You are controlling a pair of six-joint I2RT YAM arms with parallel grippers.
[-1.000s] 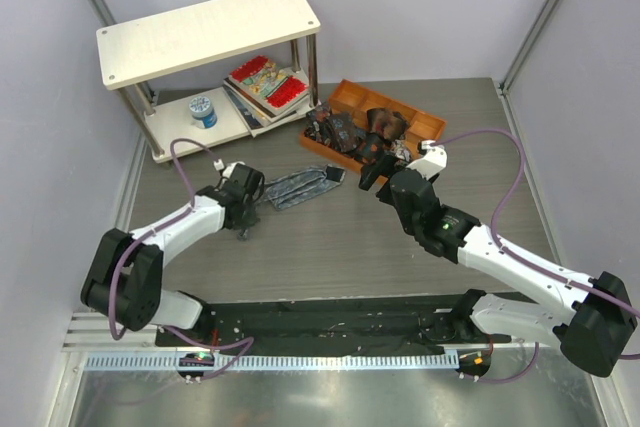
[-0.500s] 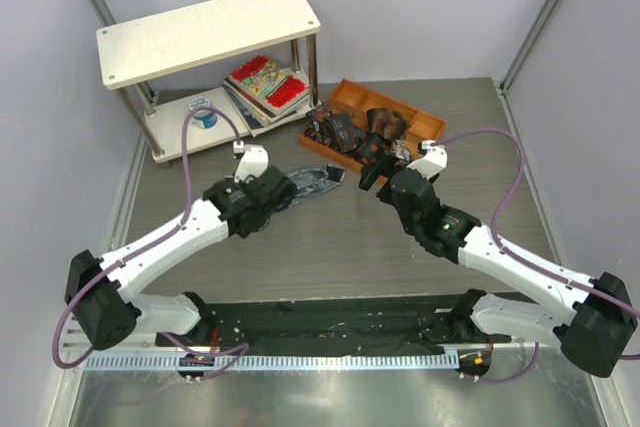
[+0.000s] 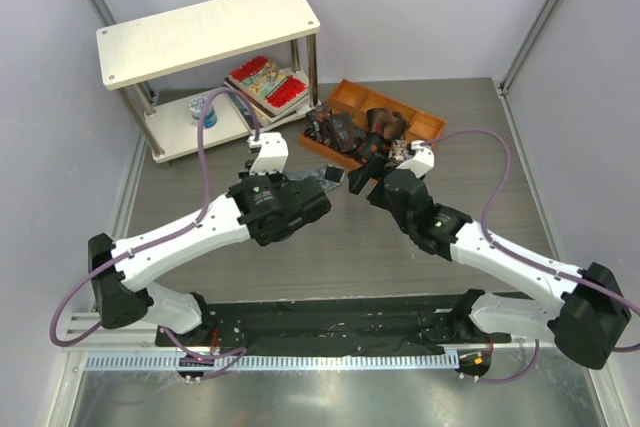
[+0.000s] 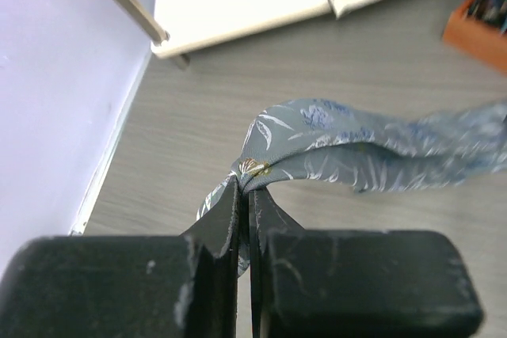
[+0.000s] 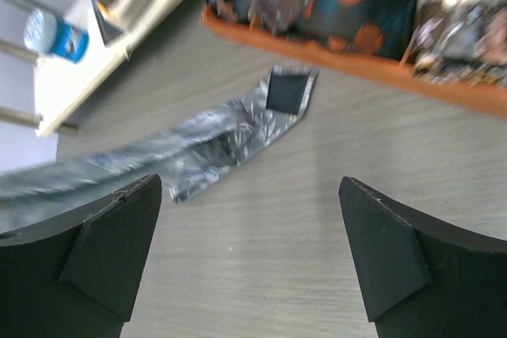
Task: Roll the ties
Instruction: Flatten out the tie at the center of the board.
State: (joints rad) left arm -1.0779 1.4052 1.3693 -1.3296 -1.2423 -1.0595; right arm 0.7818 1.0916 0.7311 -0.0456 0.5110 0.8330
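Your left gripper (image 4: pixel 244 189), clamped on a fold of the long grey-blue tie (image 4: pixel 372 148), has risen well above the table (image 3: pixel 350 252) over the last second, lifting that end along. Your right gripper (image 5: pixel 249 187) hangs wide open and empty above the tie's other end, near the orange tray (image 3: pixel 345 95) of rolled ties (image 3: pixel 372 132). This looks like the folded tie being lifted to open it out. From above, the left wrist hides the pinch and most of the tie, the right wrist view is blurred, and the tie runs off the edge of the left wrist view.
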